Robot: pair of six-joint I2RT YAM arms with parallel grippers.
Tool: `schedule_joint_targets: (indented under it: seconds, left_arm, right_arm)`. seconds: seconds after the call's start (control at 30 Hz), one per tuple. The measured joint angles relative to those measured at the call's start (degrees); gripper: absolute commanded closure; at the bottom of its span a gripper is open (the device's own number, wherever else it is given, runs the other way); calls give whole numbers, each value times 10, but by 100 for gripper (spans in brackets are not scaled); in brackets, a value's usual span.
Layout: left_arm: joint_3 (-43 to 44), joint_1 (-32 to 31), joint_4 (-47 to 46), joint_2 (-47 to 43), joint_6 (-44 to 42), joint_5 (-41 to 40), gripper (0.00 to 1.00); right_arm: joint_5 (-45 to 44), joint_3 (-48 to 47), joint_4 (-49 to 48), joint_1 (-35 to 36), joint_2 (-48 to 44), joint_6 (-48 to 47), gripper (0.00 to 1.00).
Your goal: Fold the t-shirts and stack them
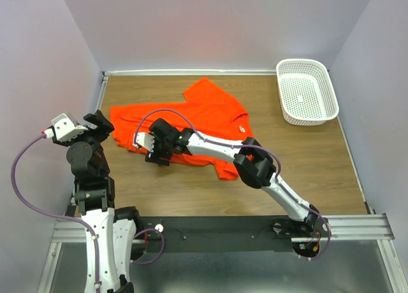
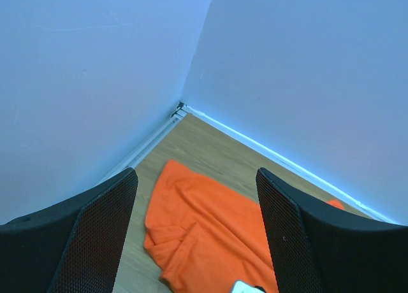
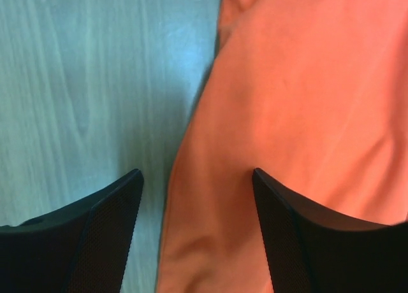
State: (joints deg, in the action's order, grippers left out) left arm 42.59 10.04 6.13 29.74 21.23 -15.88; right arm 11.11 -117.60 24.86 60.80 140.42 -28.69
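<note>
T-shirt (image 1: 217,108) lies rumpled under the wide-spread right gripper (image 3: 197,175); left gripper (image 2: 197,172) gapes, seemingly beside it; basket (image 1: 306,63) well apart.

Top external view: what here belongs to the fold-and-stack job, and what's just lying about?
Job:
- orange t-shirt, lying rumpled, not yet folded
- right claw, open over the shirt's edge
- left claw, open, holding nothing

Lying about:
- white perforated basket, far right corner, apart from the shirt
</note>
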Motion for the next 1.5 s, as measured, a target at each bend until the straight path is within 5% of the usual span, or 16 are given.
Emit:
schedule_joint_targets:
  seconds: [0.13, 0.23, 0.4, 0.83, 0.93, 1.03, 1.33, 1.47, 1.5]
  left_arm:
    - [0, 0, 0, 3, 0, 0, 17]
    - [0, 0, 0, 4, 0, 0, 17]
    - [0, 0, 0, -3, 0, 0, 17]
    - [0, 0, -1, 1, 0, 1, 17]
    - [0, 0, -1, 9, 0, 5, 17]
    - [0, 0, -2, 31, 0, 14, 17]
    - [0, 0, 0, 51, 0, 26, 17]
    - [0, 0, -3, 52, 0, 34, 17]
    - [0, 0, -5, 55, 0, 37, 17]
  right_arm:
    - [-10, -44, -5, 0, 30, 10, 44]
    - [-14, -66, -16, 0, 49, 20, 74]
    - [-4, -46, -35, 0, 44, 33, 99]
    - [168, 194, -12, 73, -128, 44, 96]
    - [170, 197, -10, 89, -139, 45, 86]
    - [165, 197, -10, 86, -144, 47, 100]
    - [229, 275, 5, 75, -214, 5, 99]
    - [259, 295, 33, 83, -237, -33, 87]
    - [263, 299, 40, 88, -238, -41, 76]
